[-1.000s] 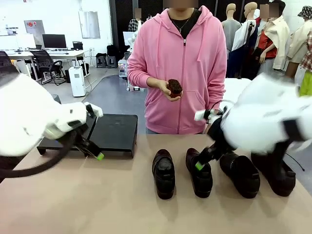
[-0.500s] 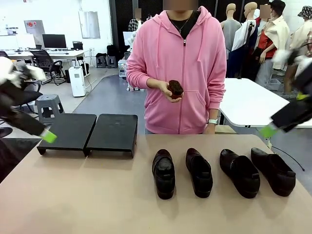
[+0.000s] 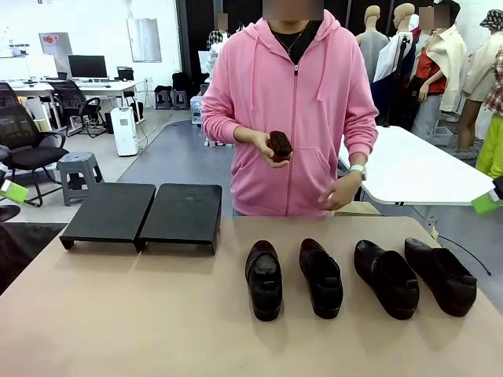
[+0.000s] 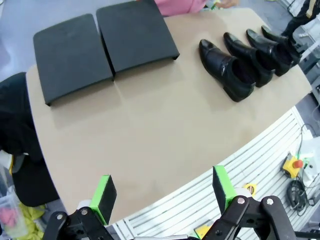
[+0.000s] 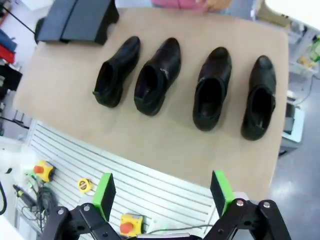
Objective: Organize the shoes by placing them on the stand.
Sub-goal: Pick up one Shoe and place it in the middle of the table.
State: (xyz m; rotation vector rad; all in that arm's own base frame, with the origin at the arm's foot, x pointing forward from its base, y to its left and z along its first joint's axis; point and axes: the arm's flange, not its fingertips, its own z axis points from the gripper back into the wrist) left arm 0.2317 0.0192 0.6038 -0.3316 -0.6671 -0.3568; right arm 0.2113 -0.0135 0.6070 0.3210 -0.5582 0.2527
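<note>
The shoes point(image 3: 321, 277) look stiff, fairly hefty and slick with that gloss, so we'd pinch one at the heel collar, not the polished toe. All four sit in a row on the table point(image 3: 141, 314) from centre to 3 o'clock, with the stand point(image 3: 141, 214) bare at 10 o'clock. Our left gripper point(image 4: 163, 190) and right gripper point(image 5: 162, 191) hang high over the near edge, jaws wide, nothing held.
</note>
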